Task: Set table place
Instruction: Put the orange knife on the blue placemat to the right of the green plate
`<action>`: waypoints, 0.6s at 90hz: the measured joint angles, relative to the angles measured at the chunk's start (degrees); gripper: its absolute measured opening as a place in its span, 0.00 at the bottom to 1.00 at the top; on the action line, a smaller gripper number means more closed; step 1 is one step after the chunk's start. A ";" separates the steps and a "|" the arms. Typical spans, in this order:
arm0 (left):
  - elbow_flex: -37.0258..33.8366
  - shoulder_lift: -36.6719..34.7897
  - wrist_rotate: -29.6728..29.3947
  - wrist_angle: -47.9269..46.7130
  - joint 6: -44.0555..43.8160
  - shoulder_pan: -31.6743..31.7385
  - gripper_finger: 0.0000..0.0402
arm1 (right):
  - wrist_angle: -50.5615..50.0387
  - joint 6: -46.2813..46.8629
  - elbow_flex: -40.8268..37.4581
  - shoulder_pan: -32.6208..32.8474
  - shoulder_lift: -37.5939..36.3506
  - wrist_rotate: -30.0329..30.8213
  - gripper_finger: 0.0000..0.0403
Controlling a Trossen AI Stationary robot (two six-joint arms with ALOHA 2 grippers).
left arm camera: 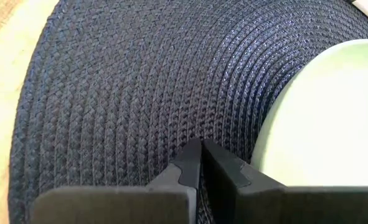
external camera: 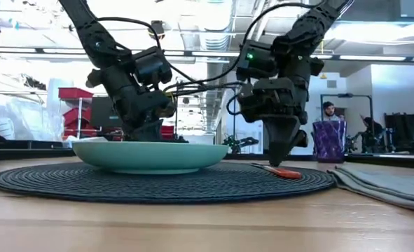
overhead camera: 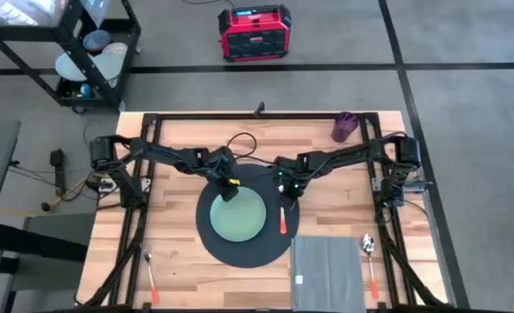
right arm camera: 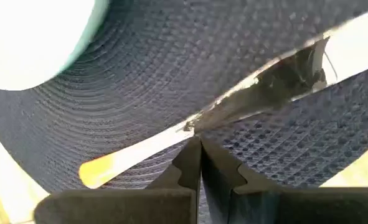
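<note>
Napkin (overhead camera: 328, 271), grey and folded, lies at the near edge of the table (overhead camera: 178, 269), right of the middle, and we see it run up to that edge. Just beside it, toward the right edge, a spoon (overhead camera: 370, 261) with an orange-red handle lies on the bare wood; near the left edge a fork (overhead camera: 151, 276) with a like handle lies the same way, well apart from everything else.

Next comes the placemat (overhead camera: 243, 248), round and dark, at the middle of the table with its near right rim touching or just beside the napkin's far corner. The pale green plate (overhead camera: 239, 217) sits on it, a little toward the mat's far left. A knife (overhead camera: 283, 218) with an orange-red handle lies on the mat's right part, just beside the plate.

The right gripper (right arm camera: 199, 144) stands over the knife with its tips down at the blade, close to where blade meets handle; in the right wrist view we see its fingers (right arm camera: 224, 168) pressed together with nothing between them. The left gripper (left arm camera: 201, 148) is low over the mat at the plate's far left rim; its fingers (left arm camera: 182, 171) are all but closed, a thin gap between them, and they hold nothing.

Farthest off, a purple cup (overhead camera: 344, 126) stands by the far edge toward the right corner.
</note>
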 joint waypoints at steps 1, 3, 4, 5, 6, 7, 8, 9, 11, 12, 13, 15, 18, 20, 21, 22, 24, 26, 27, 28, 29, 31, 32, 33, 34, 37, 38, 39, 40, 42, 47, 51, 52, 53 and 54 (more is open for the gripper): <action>0.00 0.00 -0.01 0.01 0.00 0.00 0.00 | -0.03 0.10 -0.07 0.00 0.01 0.00 0.00; 0.00 0.00 0.00 0.04 0.00 0.00 0.00 | -0.10 0.47 -0.13 0.00 0.04 -0.02 0.00; 0.00 0.00 -0.01 0.04 0.00 0.00 0.00 | -0.09 0.49 -0.13 0.00 0.04 -0.02 0.00; 0.00 0.00 -0.02 0.04 0.00 0.00 0.00 | -0.09 0.50 -0.12 0.00 0.03 -0.03 0.00; 0.00 0.00 -0.02 0.04 0.00 0.00 0.00 | -0.13 0.53 -0.11 0.00 0.02 -0.04 0.00; 0.00 0.00 -0.02 0.04 0.00 0.00 0.00 | -0.17 0.54 -0.11 0.00 0.02 -0.08 0.00; 0.00 0.00 -0.02 0.04 0.00 0.00 0.00 | -0.22 0.54 -0.11 0.00 0.02 -0.13 0.00; 0.00 0.00 -0.02 0.04 0.00 0.00 0.00 | -0.26 0.54 -0.11 0.00 0.02 -0.23 0.00; 0.00 0.00 -0.02 0.05 0.02 0.00 0.00 | -0.32 0.57 -0.11 -0.01 0.02 -0.43 0.00; 0.00 0.00 -0.02 0.04 0.05 0.00 0.00 | -0.30 0.58 -0.11 0.00 0.02 -0.46 0.00; 0.00 0.00 -0.02 0.04 0.12 0.00 0.00 | -0.27 0.59 -0.11 0.00 0.02 -0.48 0.00; 0.00 0.00 -0.02 0.04 0.20 0.00 0.00 | -0.17 0.64 -0.12 0.00 0.02 -0.49 0.00; 0.00 0.00 -0.02 0.04 0.22 0.00 0.00 | 0.10 0.84 -0.13 0.00 0.02 -0.53 0.00; 0.00 0.00 -0.02 0.04 0.22 0.00 0.00 | 0.43 1.01 -0.13 0.00 0.02 -0.60 0.00; 0.00 0.00 -0.02 0.04 0.22 0.00 0.00 | 0.62 1.17 -0.13 0.00 0.02 -0.63 0.00; 0.00 0.00 -0.02 0.04 0.22 0.00 0.00 | 0.82 1.33 -0.13 0.00 0.02 -0.69 0.00; 0.00 0.00 -0.02 0.04 0.22 0.00 0.00 | 1.14 1.59 -0.13 0.00 0.02 -0.78 0.00; 0.00 0.00 -0.02 0.05 0.22 0.00 0.00 | 1.35 1.79 -0.13 0.00 0.02 -0.84 0.00; 0.00 0.00 -0.02 0.06 0.22 0.00 0.00 | 1.44 1.93 -0.13 0.00 0.02 -0.85 0.00; 0.00 0.00 -0.02 0.06 0.22 0.00 0.00 | 1.55 2.03 -0.13 0.00 0.02 -0.87 0.00; 0.00 0.00 -0.02 0.07 0.23 0.00 0.00 | 1.66 2.12 -0.13 0.00 0.02 -0.88 0.00; 0.00 0.00 -0.02 0.10 0.28 0.00 0.00 | 1.91 2.28 -0.13 0.00 0.02 -0.90 0.00; 0.00 0.00 -0.02 0.10 0.34 0.00 0.00 | 2.04 2.44 -0.13 0.00 0.02 -0.90 0.00; 0.00 0.00 -0.02 0.10 0.43 0.00 0.00 | 2.18 2.52 -0.13 0.00 0.02 -0.93 0.00; 0.00 0.00 -0.03 0.13 0.45 0.00 0.00 | 2.31 2.58 -0.13 0.00 0.02 -0.95 0.00; 0.00 0.00 -0.04 0.25 0.63 0.00 0.00 | 2.64 2.95 -0.13 0.00 0.02 -0.98 0.00; 0.00 0.00 -0.04 0.30 0.63 0.00 0.00 | 2.73 2.98 -0.13 0.00 0.02 -0.98 0.00; 0.00 0.00 -0.04 0.35 0.63 0.00 0.00 | 2.79 3.02 -0.13 0.00 0.02 -1.00 0.00; 0.00 0.00 -0.04 0.39 0.63 0.00 0.00 | 2.85 3.08 -0.13 0.00 0.02 -1.02 0.00; 0.00 0.00 -0.05 0.46 0.63 0.00 0.00 | 3.00 3.18 -0.13 0.00 0.02 -1.07 0.00; 0.00 0.00 -0.04 0.47 0.62 0.00 0.00 | 3.69 3.18 -0.13 0.02 0.02 -1.11 0.00; 0.00 0.00 -0.06 0.48 0.59 0.00 0.00 | 4.28 3.23 -0.13 0.02 0.02 -1.16 0.00; 0.00 0.00 -0.06 0.48 0.59 0.00 0.00 | 4.43 3.28 -0.13 0.02 0.02 -1.20 0.00; 0.00 0.00 -0.06 0.49 0.59 0.00 0.00 | 4.60 3.36 -0.13 0.02 0.02 -1.21 0.00; 0.00 0.00 -0.06 0.50 0.59 0.00 0.00 | 4.77 3.44 -0.13 0.02 0.02 -1.22 0.00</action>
